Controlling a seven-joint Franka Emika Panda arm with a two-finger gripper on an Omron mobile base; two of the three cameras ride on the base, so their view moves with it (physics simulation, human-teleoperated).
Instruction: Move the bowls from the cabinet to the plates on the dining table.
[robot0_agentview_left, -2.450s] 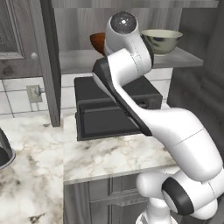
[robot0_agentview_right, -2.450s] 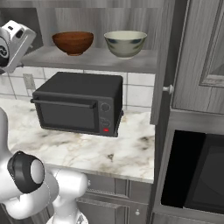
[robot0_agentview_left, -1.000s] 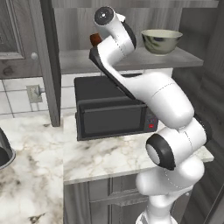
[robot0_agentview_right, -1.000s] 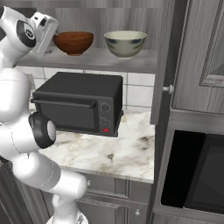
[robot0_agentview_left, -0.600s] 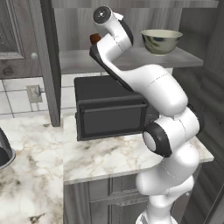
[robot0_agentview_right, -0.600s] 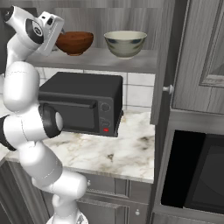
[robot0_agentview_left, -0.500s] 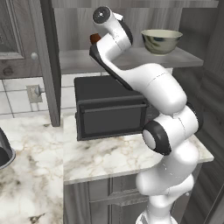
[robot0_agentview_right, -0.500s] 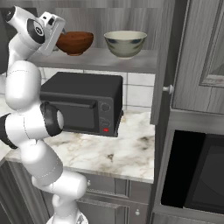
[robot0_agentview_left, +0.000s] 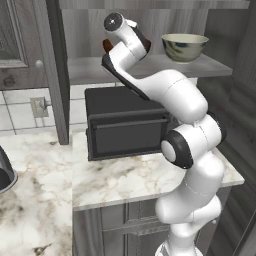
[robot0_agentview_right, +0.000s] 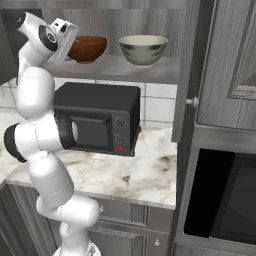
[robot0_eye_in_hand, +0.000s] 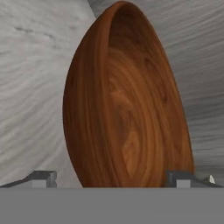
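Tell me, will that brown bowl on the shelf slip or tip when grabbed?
The brown bowl looks like rigid wood, so it probably won't flex. Its smooth rounded wall may slide between the open end effector tips. Its narrow base on the shelf suggests it could rock if nudged.

This is a kitchen. Just in front of the pincer two bowls sit on the shelf of a grey wood cabinet. Below the pincer a black toaster oven stands on a marble counter, with white wall tiles behind.
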